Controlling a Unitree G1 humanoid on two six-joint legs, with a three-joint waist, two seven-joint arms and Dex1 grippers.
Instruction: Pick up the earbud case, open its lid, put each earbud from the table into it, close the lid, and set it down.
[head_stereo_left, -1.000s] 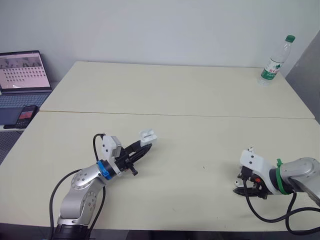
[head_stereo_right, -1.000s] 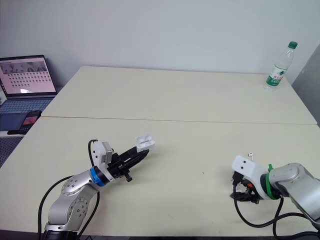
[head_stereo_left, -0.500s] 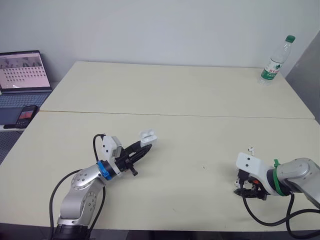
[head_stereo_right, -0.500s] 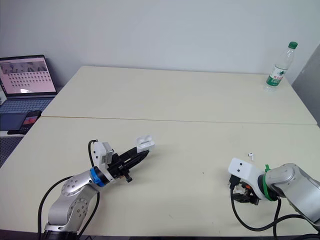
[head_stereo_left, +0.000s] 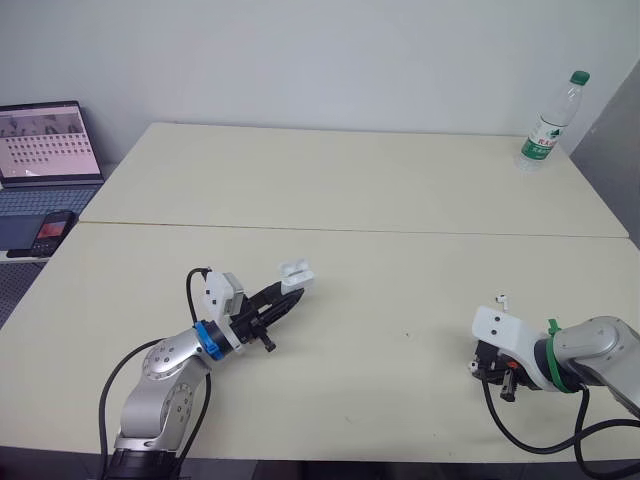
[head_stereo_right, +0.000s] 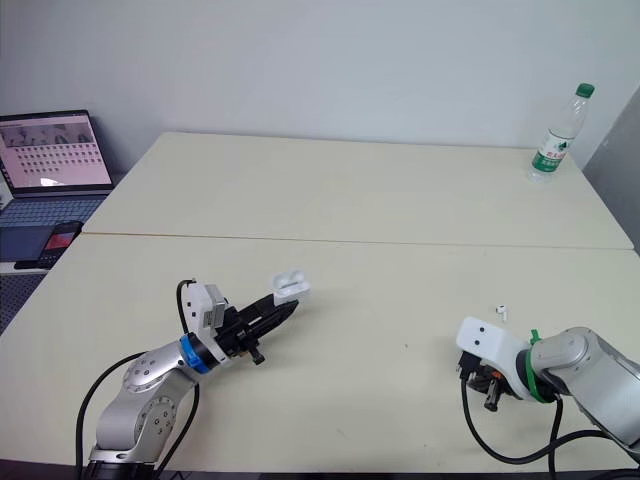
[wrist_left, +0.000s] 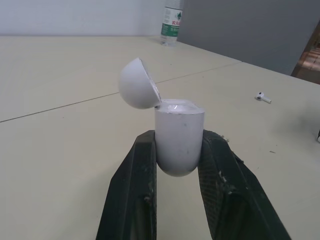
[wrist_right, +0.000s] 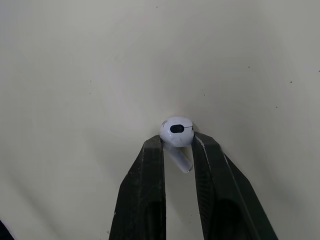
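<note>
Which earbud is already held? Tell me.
The earbud pinched between the fingers of the right gripper. The other earbud lies loose on the table, touched by nothing.

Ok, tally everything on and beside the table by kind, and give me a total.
earbud: 2 (one gripped, one lying loose)
earbud case: 1
water bottle: 1
laptop: 1
phone: 1
Total: 6

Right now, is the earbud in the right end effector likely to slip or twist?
Probably slippery: the earbud looks glossy and rounded, pinched at the fingertips. Its stem seems loose between them, so it may pivot. Tiny, likely light.
</note>
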